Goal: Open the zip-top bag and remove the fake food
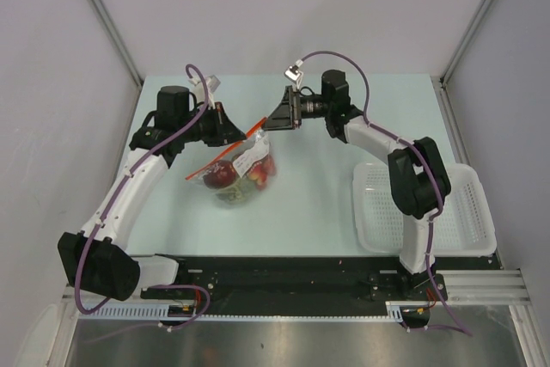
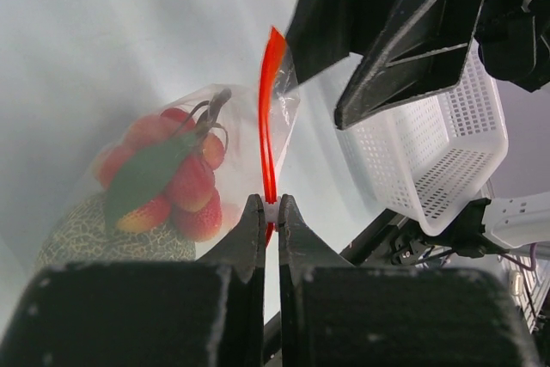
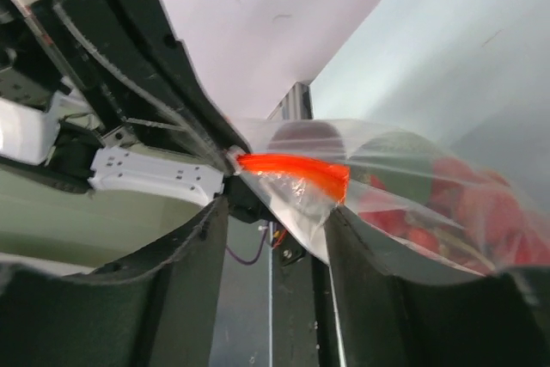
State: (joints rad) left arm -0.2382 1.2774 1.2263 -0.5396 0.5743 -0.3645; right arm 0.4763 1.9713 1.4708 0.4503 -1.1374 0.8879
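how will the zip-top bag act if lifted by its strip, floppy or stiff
Probably floppy: the zip-top bag creases and sags where the left gripper pinches it. Likely bottom-heavy: the fake food bunches at one end.

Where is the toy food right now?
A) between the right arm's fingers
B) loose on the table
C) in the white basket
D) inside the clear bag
D: the toy food shows through the plastic of the bag, below its red strip.
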